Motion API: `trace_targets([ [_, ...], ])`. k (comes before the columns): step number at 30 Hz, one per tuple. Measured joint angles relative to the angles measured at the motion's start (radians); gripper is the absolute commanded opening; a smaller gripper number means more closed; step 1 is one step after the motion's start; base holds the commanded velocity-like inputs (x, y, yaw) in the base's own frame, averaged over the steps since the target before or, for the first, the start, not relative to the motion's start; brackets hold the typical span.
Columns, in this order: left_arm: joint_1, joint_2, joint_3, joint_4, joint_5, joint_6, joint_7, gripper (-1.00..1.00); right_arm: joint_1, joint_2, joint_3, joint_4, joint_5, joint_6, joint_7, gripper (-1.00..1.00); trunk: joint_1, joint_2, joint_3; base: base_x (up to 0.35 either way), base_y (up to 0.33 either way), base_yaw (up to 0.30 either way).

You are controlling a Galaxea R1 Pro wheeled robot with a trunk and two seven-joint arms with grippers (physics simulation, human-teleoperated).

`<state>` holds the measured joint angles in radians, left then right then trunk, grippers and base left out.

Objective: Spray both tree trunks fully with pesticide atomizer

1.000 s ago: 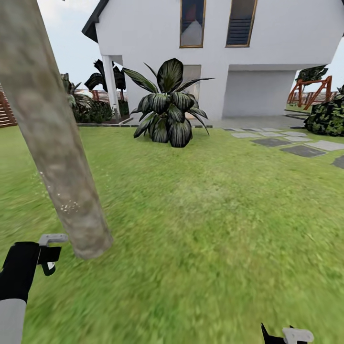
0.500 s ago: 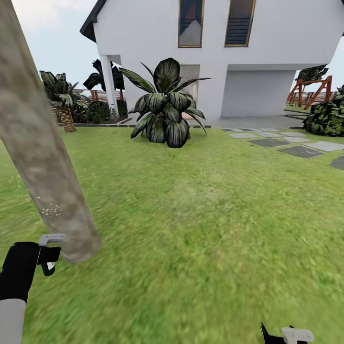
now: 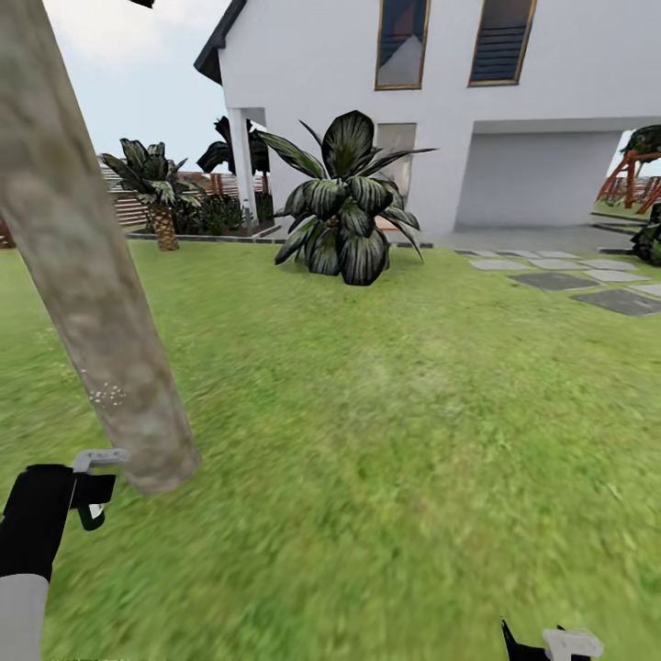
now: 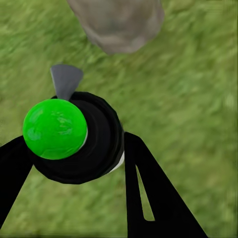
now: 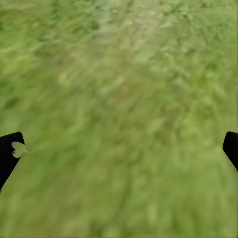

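A thick grey-beige tree trunk (image 3: 92, 294) leans up the left side of the head view, its base on the grass lawn (image 3: 386, 431). A small patch of white pesticide specks (image 3: 106, 396) dots the bark low down. My left gripper (image 4: 77, 141) is shut on the pesticide atomizer (image 4: 74, 136), a black bottle with a green ball cap and a grey nozzle. That nozzle (image 3: 99, 456) sits just beside the trunk's base (image 4: 119, 22). Low at the right, my right gripper (image 3: 551, 644) hangs open over bare grass (image 5: 119, 124).
A broad-leaved striped plant (image 3: 347, 216) stands mid-lawn before the white house (image 3: 459, 119). Grey paving slabs (image 3: 588, 285) lie at the right. A small palm (image 3: 158, 188) and brown fence (image 3: 124, 209) are far left. Open grass spreads ahead and right.
The whole head view has shifted: house and plant sit further right and the palm shows more fully, so the camera turned left. Both grippers hold the same places in the picture.
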<state>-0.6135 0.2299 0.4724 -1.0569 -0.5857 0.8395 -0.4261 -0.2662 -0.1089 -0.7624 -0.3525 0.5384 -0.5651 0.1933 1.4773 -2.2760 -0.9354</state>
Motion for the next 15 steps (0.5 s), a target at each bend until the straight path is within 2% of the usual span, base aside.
trace_targets([
  [9, 0.0, -0.003, 0.001, -0.001, 0.002, 0.0, 0.0, -1.0, 0.0, 0.0, 0.0, 0.001, 0.0, 0.0, 0.0, 1.0, 0.0, 0.0, 0.0, 0.293, -0.112, 0.269],
  [13, 0.0, -0.001, 0.002, -0.001, 0.002, 0.0, -0.001, -1.0, 0.001, -0.002, -0.001, 0.0, 0.0, 0.0, -0.001, 1.0, 0.0, 0.0, 0.0, 0.32, -0.007, 0.036],
  [15, 0.0, 0.002, 0.001, -0.002, 0.003, -0.001, -0.001, -1.0, 0.001, -0.003, -0.001, 0.0, 0.0, 0.0, -0.001, 1.0, 0.0, 0.0, 0.0, 0.12, -0.001, 0.004],
])
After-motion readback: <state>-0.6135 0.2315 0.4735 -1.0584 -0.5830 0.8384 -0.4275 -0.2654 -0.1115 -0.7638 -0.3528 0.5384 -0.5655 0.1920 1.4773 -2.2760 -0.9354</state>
